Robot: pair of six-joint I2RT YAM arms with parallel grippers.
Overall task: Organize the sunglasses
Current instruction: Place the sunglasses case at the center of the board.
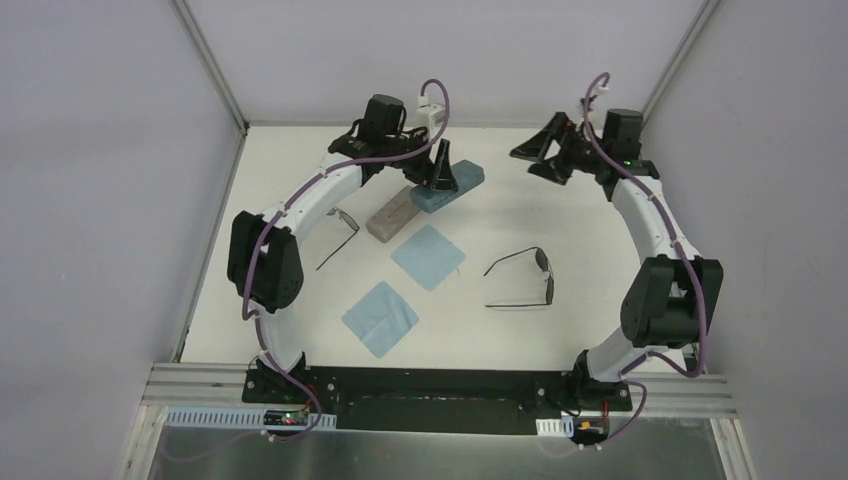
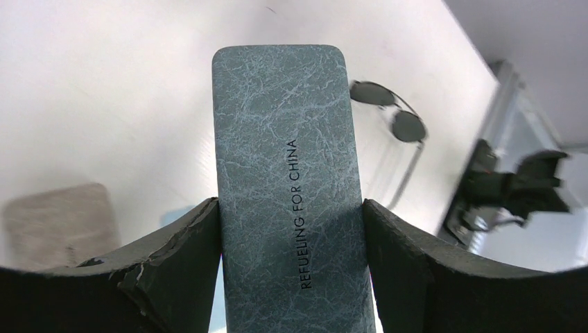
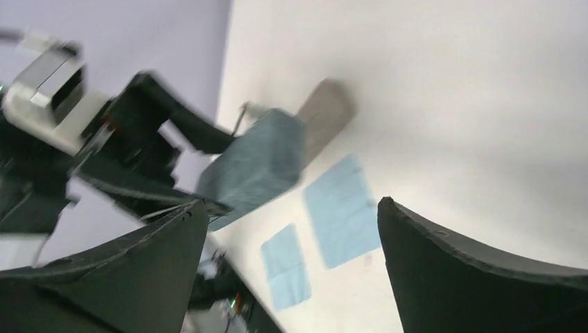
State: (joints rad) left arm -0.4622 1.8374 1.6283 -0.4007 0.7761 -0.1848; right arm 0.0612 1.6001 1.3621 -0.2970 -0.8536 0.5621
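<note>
The left hand clamps the blue case by its long sides, at 12 o'clock from the tabletop centre in the top view. The right hand hangs wide open and empty at 2 o'clock. One pair of sunglasses lies unfolded at 4 o'clock. The other pair lies at 9 o'clock, partly hidden by the left arm.

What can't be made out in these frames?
Top view: the left-hand sunglasses lie mostly hidden under the left arm.
Left wrist view: the blue case runs off the bottom edge; a finger covers part of the beige case.
Right wrist view: motion blur smears the details.
</note>
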